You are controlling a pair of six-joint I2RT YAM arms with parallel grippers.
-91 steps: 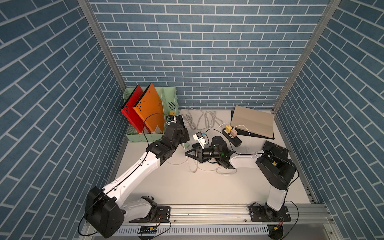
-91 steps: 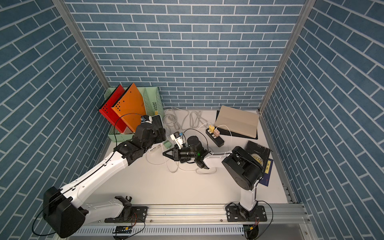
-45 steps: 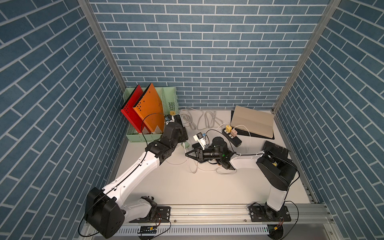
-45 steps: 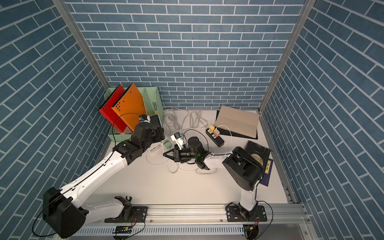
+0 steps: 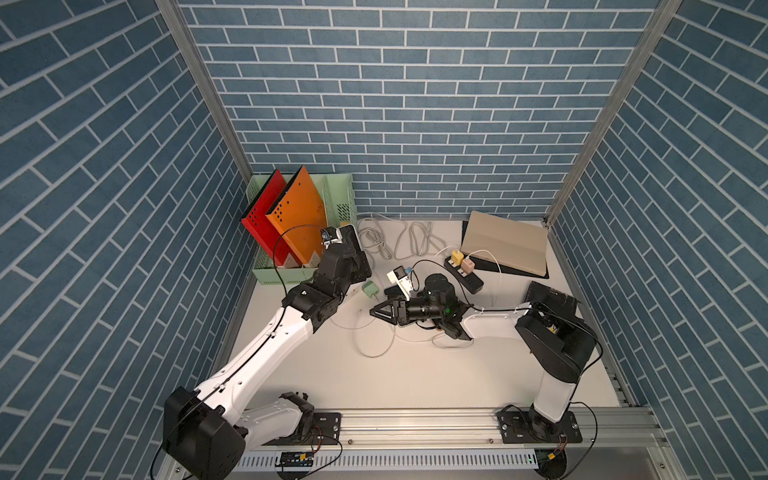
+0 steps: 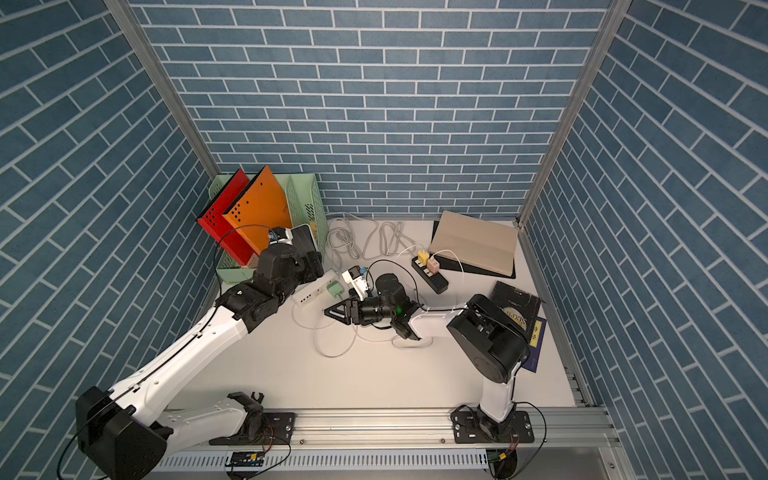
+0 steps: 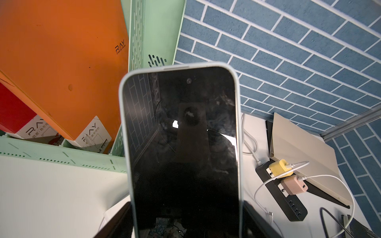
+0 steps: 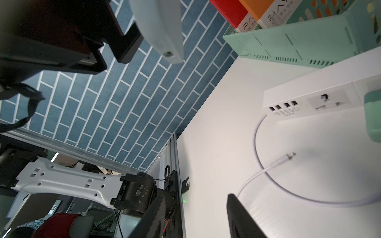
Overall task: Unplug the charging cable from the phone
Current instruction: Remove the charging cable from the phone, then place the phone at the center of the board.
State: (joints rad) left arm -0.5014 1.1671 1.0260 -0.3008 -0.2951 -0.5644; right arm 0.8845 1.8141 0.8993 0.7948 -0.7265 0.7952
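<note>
Right gripper (image 5: 381, 311): jaws parted to a middling width and empty, low over the white tabletop (image 5: 374, 386), fingers aimed toward the left arm.
White charging cable (image 8: 254, 175): just ahead of those fingers, flat on the table. It passes close by one finger (image 8: 239, 212), and contact cannot be told.
Cable's silver-tipped plug (image 8: 289, 155): free, a little farther ahead. Its long axis lies along the table, tip pointing away from the gripper toward the strip.
White power strip (image 8: 309, 99): beyond the plug. The cable arcs back to its USB end, and a mint-green adaptor (image 8: 373, 117) stands on it.
Black-screened phone in a pale case (image 7: 181, 134): farther again, ahead of and above the right gripper and well apart from the plug. Its long axis is raised, top end tilted toward the back wall, and no cable is seen leading to it.
Left gripper (image 7: 187, 226): clamped on the phone's lower sides, carrying it clear of the table.
Key relation: plug on the table, phone in the air. The right arm is nearer the plug, and the left arm alone has the phone.
Judgement: the unplugging looks complete. What is left is probably pulling the right arm back and setting the phone down.
</note>
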